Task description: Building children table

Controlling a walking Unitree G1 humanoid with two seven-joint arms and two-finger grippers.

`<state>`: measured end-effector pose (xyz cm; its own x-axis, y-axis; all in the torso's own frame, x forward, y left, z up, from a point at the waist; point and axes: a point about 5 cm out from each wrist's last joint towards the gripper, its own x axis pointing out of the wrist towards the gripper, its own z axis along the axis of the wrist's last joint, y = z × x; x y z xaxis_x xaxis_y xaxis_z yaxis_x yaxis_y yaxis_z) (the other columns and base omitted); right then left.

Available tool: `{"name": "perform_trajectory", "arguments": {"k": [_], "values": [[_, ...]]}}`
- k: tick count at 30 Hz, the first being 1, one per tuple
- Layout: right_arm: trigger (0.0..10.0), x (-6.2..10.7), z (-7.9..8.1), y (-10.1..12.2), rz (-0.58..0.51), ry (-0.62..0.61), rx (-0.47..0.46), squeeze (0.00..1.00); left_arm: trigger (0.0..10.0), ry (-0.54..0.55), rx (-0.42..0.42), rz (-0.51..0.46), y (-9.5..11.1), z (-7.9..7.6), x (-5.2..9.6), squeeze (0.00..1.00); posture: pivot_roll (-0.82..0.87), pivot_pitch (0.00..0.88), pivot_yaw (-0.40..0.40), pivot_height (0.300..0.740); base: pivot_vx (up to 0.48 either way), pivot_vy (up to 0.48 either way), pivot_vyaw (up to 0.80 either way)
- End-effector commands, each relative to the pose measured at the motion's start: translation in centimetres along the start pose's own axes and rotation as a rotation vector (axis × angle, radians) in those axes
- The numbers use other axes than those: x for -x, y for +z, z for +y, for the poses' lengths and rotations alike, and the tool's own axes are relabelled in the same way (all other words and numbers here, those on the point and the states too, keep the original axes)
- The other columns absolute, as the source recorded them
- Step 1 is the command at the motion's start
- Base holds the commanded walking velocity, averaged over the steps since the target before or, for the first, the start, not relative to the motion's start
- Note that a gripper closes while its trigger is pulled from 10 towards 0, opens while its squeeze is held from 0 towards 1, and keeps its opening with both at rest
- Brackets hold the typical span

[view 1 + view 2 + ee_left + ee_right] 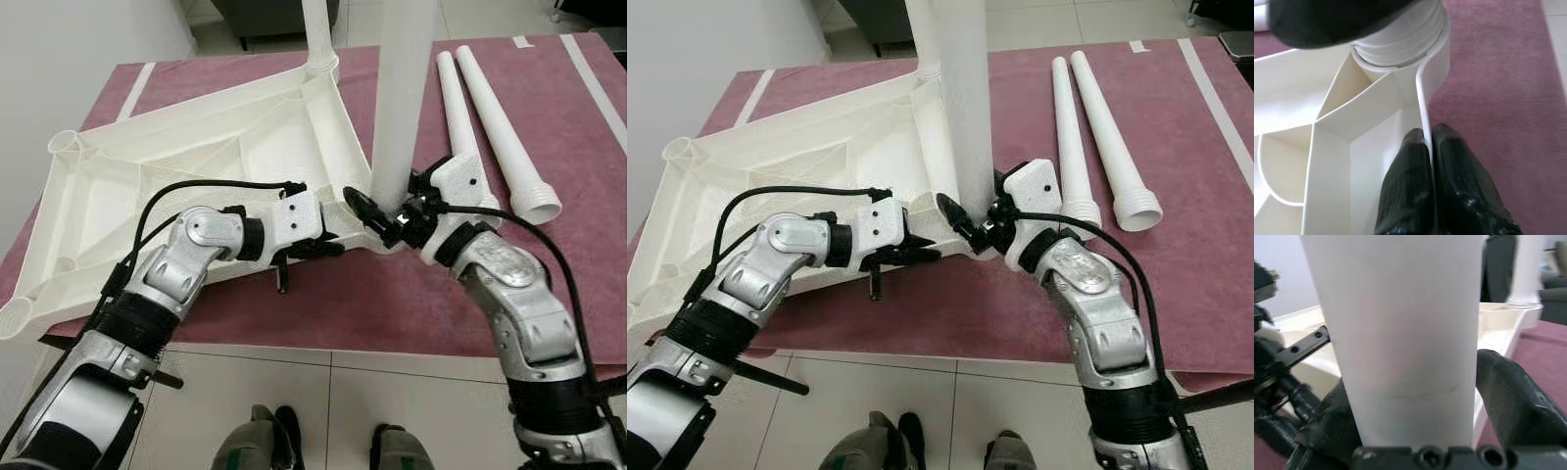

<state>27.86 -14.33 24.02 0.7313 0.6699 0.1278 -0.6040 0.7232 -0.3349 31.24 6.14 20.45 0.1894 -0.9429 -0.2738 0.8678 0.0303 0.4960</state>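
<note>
Leg-fitting: I'm pinching the white plastic tabletop's rim (1422, 98) with the left gripper (1431, 147), right gripper (384, 217) clasping the upright white tapered leg (402, 98); twisting home comes next.

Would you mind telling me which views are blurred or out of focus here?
Left and right eye views: sharp and evenly lit. Left wrist view: the dark shape at the top is defocused. Right wrist view: the table leg is soft, and the background room is blurred.

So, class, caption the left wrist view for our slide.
Left pincer pinching the tabletop's rim beside the seated leg.
</note>
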Motion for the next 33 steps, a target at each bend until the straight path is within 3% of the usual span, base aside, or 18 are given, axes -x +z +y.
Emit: {"name": "perform_trajectory", "arguments": {"k": [1, 4, 5, 6, 7, 8, 9, 18, 19, 20, 21, 23, 24, 25, 27, 31, 33], "values": [[10.0, 1.0, 0.4, 0.0, 0.016, 0.092, -0.019, 0.0, 10.0, -0.14, -0.085, -0.048, 1.2, -0.4, 1.5, 0.0, -0.05, 0.178, 0.178, 0.74, 0.0, 0.0, 0.0], [10.0, 1.5, 1.4, -0.4, 0.039, 0.22, -0.055, 0.0, 10.0, -0.163, -0.084, -0.028, 1.0, -0.6, 2.4, 0.0, -0.05, 0.179, 0.178, 0.74, 0.0, 0.0, 0.0], [9.3, 1.5, 1.5, -0.5, 0.04, 0.233, -0.062, 0.0, 10.0, -0.16, -0.084, -0.018, 0.9, -0.5, 2.6, 0.0, -0.05, 0.179, 0.178, 0.74, 0.0, 0.0, 0.0], [9.3, 1.5, 1.5, -0.5, 0.04, 0.233, -0.062, 0.0, 10.0, -0.16, -0.084, -0.018, 0.9, -0.5, 2.6, 0.0, -0.05, 0.179, 0.178, 0.74, 0.0, 0.0, 0.0], [3.6, 1.5, 1.6, -0.6, 0.038, 0.24, -0.071, 0.0, 10.0, -0.156, -0.084, -0.012, 0.8, -0.4, 2.7, 0.0, -0.04, 0.179, 0.179, 0.74, 0.0, 0.0, 0.0], [3.6, 1.6, 1.5, -0.6, 0.037, 0.248, -0.076, 0.0, 10.0, -0.153, -0.083, -0.008, 0.8, -0.4, 2.8, 0.0, -0.04, 0.179, 0.179, 0.74, 0.0, 0.0, 0.0], [0.0, 1.6, 1.6, -0.7, 0.034, 0.253, -0.089, 0.0, 10.0, -0.141, -0.08, -0.008, 0.8, -0.3, 2.8, 0.0, -0.04, 0.179, 0.179, 0.74, 0.0, 0.0, 0.0], [0.0, 1.4, 2.1, -1.9, 0.06, 0.204, -0.145, 0.0, 10.0, -0.075, -0.063, -0.032, 1.1, 0.5, 1.7, 0.0, -0.05, 0.179, 0.182, 0.74, 0.0, 0.0, 0.0], [0.0, 1.2, 2.1, -2.5, 0.093, 0.155, -0.137, 0.0, 10.0, -0.052, -0.06, -0.034, 1.1, 0.8, 1.2, 0.0, -0.05, 0.179, 0.182, 0.74, 0.0, 0.0, 0.0], [0.0, 0.6, 1.5, -4.6, 0.199, -0.028, -0.115, 0.0, 10.0, -0.004, -0.048, -0.037, 1.3, 1.6, -0.2, 0.0, -0.05, 0.179, 0.182, 0.74, 0.0, 0.0, 0.0], [0.0, 0.6, 1.5, -4.6, 0.199, -0.028, -0.115, 0.0, 10.0, -0.004, -0.048, -0.037, 1.3, 1.6, -0.2, 0.0, -0.05, 0.179, 0.182, 0.74, 0.0, 0.0, 0.0], [0.0, 0.2, 1.1, -5.9, 0.264, -0.154, -0.105, 0.0, 10.0, 0.022, -0.04, -0.039, 1.4, 2.0, -1.0, 0.0, -0.05, 0.184, 0.183, 0.74, 0.0, 0.0, 0.0], [0.0, 0.0, 0.8, -7.0, 0.327, -0.288, -0.106, 0.0, 10.0, 0.048, -0.028, -0.046, 1.8, 2.4, -2.0, 0.0, -0.05, 0.184, 0.183, 0.74, 0.0, 0.0, 0.0], [0.0, 0.0, 0.8, -7.0, 0.327, -0.288, -0.106, 0.0, 10.0, 0.048, -0.028, -0.046, 1.8, 2.4, -2.0, 0.0, -0.05, 0.184, 0.183, 0.74, 0.0, 0.0, 0.0], [0.0, -0.1, 0.7, -7.9, 0.382, -0.426, -0.095, 0.0, 10.0, 0.076, -0.018, -0.044, 2.0, 2.8, -3.0, 0.0, -0.05, 0.184, 0.187, 0.74, 0.0, 0.0, 0.0], [0.0, -0.3, 0.6, -8.4, 0.419, -0.559, -0.083, 0.0, 10.0, 0.106, -0.01, -0.029, 2.2, 3.2, -4.1, 0.0, -0.05, 0.184, 0.187, 0.74, 0.0, 0.0, 0.0], [0.0, -0.8, 1.0, -8.5, 0.429, -0.677, -0.101, 0.0, 10.0, 0.139, -0.003, -0.009, 2.4, 3.4, -5.4, 0.0, -0.06, 0.183, 0.193, 0.74, 0.0, 0.0, 0.0]]}}
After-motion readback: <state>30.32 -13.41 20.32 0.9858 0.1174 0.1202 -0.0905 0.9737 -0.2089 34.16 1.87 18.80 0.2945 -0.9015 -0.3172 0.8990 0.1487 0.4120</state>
